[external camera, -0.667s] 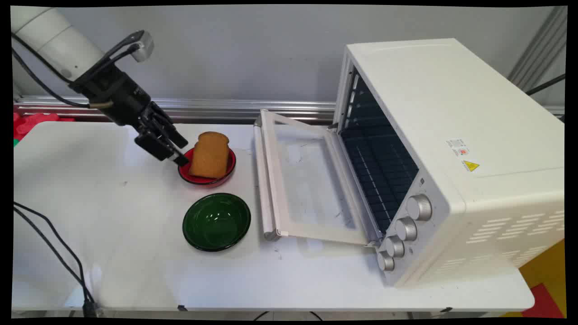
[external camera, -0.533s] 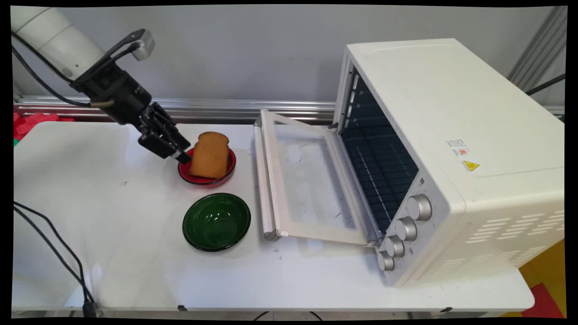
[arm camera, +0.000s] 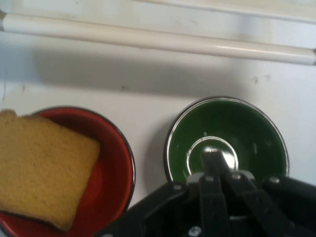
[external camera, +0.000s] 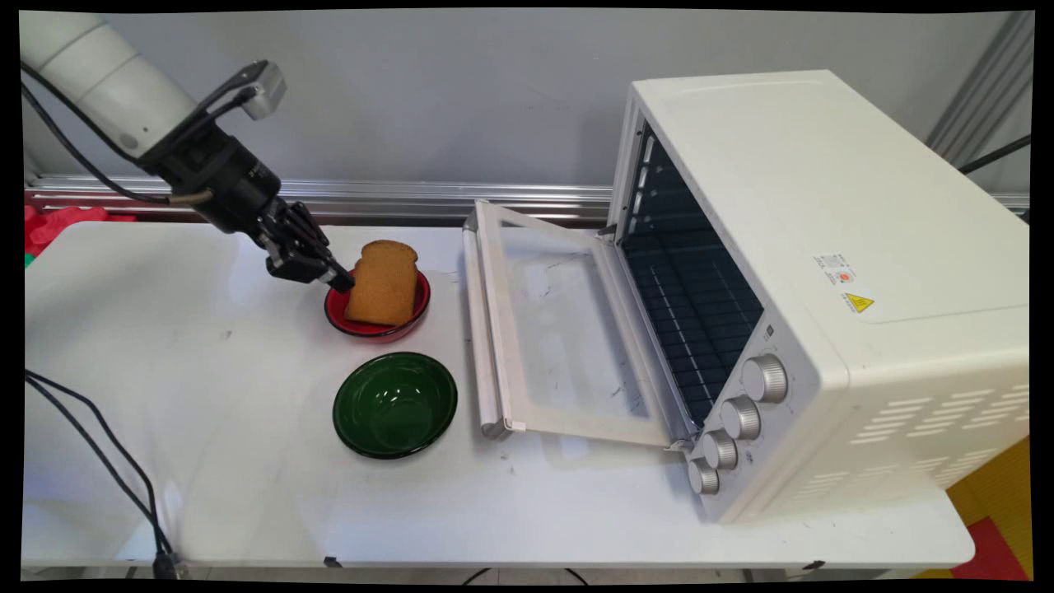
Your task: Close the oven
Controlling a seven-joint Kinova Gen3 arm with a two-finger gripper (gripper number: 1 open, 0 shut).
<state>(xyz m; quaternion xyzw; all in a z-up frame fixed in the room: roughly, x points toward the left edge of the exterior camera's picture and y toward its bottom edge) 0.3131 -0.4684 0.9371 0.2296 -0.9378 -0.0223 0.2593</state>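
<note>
Hand view alone shows the fingers (arm camera: 213,165) clenched together before the green bowl (arm camera: 256,128).

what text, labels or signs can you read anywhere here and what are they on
No text here can be read as words.
White sticker on the toaster oven top: print too small to read.
Yellow warning triangle sticker on the same top: a hazard sign; its symbol cannot be made out.
Knobs on the oven front: no legible markings.
Red bowl, green bowl, toast: no text.
</note>
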